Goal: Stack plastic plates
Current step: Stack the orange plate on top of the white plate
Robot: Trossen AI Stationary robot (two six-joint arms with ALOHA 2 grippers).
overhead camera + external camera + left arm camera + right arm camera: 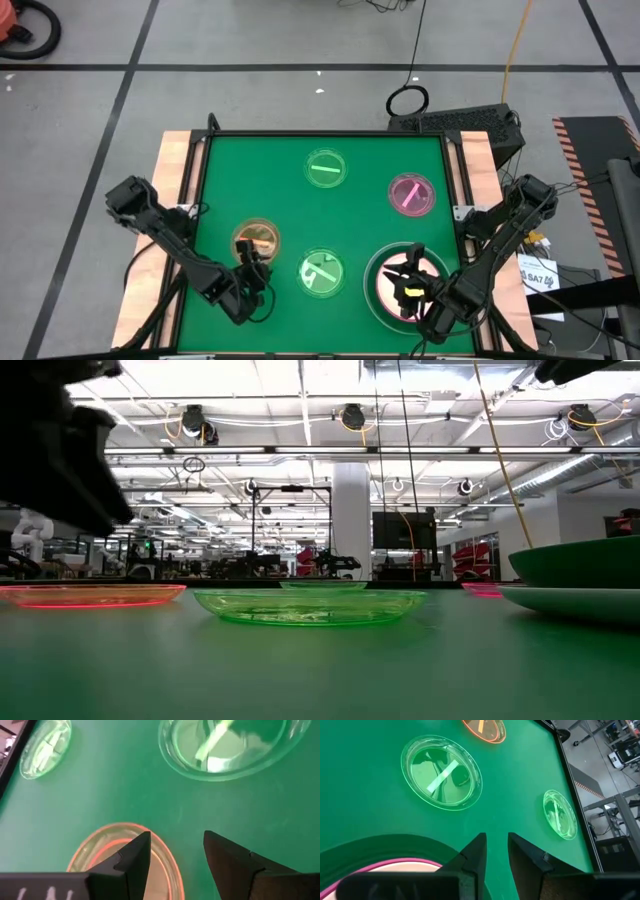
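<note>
A green table (220, 190) stands beside a black keyboard (465, 121).

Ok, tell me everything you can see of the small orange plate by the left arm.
The orange plate is small, round, shallow and translucent plastic with a glowing orange-red rim. It lies flat on the green table, at the near left, apart from the green plate beside it. The left hand hovers open over its edge; contact is unclear.

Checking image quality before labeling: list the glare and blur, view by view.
High view: bright light streaks on the far green plate and pink plate. Low view: a dark blurred arm in the corner. Left wrist view: white glare in the near green plate.
</note>
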